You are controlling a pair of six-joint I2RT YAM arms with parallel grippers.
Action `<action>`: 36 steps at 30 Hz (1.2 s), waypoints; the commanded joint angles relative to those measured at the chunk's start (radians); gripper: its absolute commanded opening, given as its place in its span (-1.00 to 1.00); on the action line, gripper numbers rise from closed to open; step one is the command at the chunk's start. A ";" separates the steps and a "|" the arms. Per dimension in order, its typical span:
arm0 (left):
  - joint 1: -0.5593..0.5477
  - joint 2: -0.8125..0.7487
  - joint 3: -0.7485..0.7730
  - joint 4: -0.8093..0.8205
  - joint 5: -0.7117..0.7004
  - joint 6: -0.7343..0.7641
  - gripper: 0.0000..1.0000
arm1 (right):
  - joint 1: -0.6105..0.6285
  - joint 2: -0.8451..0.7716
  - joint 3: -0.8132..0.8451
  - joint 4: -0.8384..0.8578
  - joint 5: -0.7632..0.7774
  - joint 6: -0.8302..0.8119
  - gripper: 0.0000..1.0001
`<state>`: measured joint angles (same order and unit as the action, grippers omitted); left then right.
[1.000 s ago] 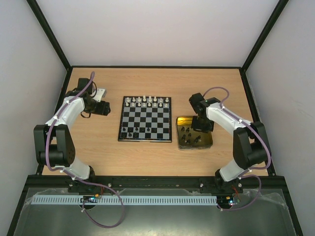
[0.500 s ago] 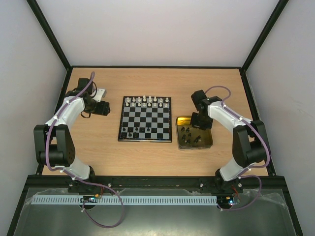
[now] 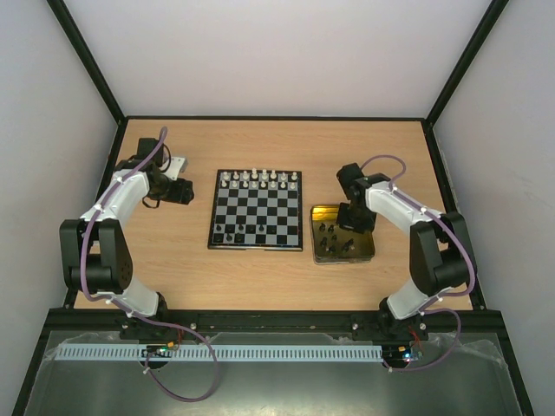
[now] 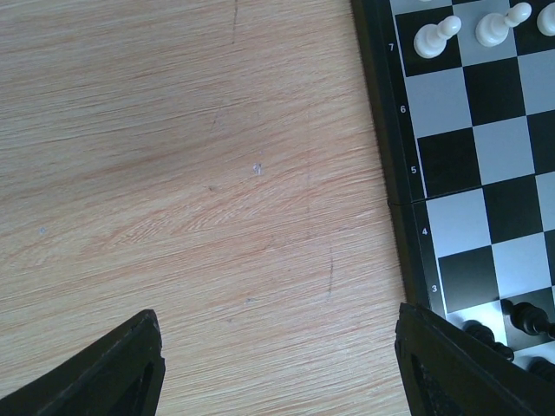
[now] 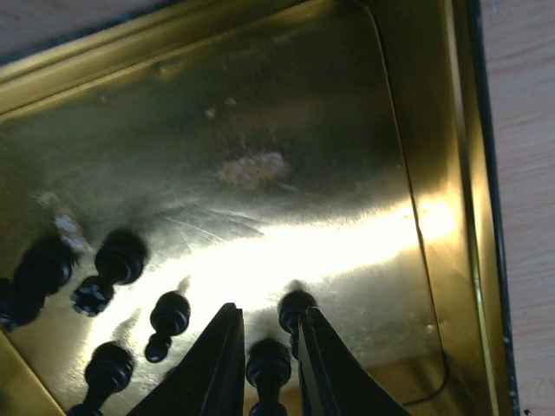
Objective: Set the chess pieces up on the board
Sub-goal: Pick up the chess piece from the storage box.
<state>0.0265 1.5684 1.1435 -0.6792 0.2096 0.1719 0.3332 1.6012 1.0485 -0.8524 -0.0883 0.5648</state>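
On my monitor, a light wood-grain table (image 3: 277, 139) sits inside a box of plain white walls (image 3: 277, 52) on the left, right and far sides, edged by black frame bars (image 3: 87, 61). The light is soft and even. Along the near edge I see a black rail (image 3: 277, 322), then a grey shelf (image 3: 277, 390) carrying a white slotted strip (image 3: 260, 354).

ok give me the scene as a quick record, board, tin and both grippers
board: white pieces along far rows, a few black pieces at near left corner
tin: right of board, holds loose black chessmen
left gripper: open, over bare table left of board
right gripper: in the tin, slightly open above the black pieces
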 commanded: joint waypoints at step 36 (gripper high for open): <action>-0.013 0.007 0.012 -0.029 -0.008 0.001 0.47 | -0.049 -0.058 -0.143 0.047 -0.051 0.001 -0.64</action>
<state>0.0170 1.5764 1.1442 -0.6834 0.2054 0.1719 0.2882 1.5581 0.9230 -0.8009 -0.1406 0.5682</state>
